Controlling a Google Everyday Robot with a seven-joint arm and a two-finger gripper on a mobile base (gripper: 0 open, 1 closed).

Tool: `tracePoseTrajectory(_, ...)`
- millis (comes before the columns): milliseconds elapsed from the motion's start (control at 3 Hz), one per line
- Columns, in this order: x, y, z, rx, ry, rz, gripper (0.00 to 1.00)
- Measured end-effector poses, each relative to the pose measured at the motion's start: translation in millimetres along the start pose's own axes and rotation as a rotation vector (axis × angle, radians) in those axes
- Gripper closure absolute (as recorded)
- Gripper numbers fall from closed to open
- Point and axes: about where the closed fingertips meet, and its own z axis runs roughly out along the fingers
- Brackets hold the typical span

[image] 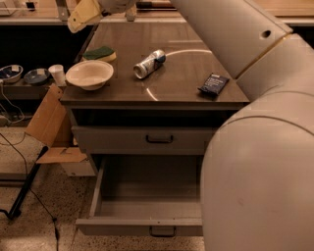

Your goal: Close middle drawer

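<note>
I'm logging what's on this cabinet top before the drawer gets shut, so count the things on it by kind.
Bowl: 1
Sponge: 1
Can: 1
Dark packet: 1
Total: 4
The gripper hangs above the far left corner of the cabinet top.

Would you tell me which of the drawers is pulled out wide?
The lowest visible drawer, with its inside showing; the drawer above it is pushed in. The gripper hangs over the far left corner of the table.
</note>
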Motion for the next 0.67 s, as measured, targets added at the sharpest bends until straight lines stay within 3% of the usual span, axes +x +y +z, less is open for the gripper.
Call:
tracePoseTrajectory(333,-5,5,5,0.035,0.018,0.030,0.00)
tracePoseTrajectory(667,-14,13,28,0.075,0.034,0.129,0.00)
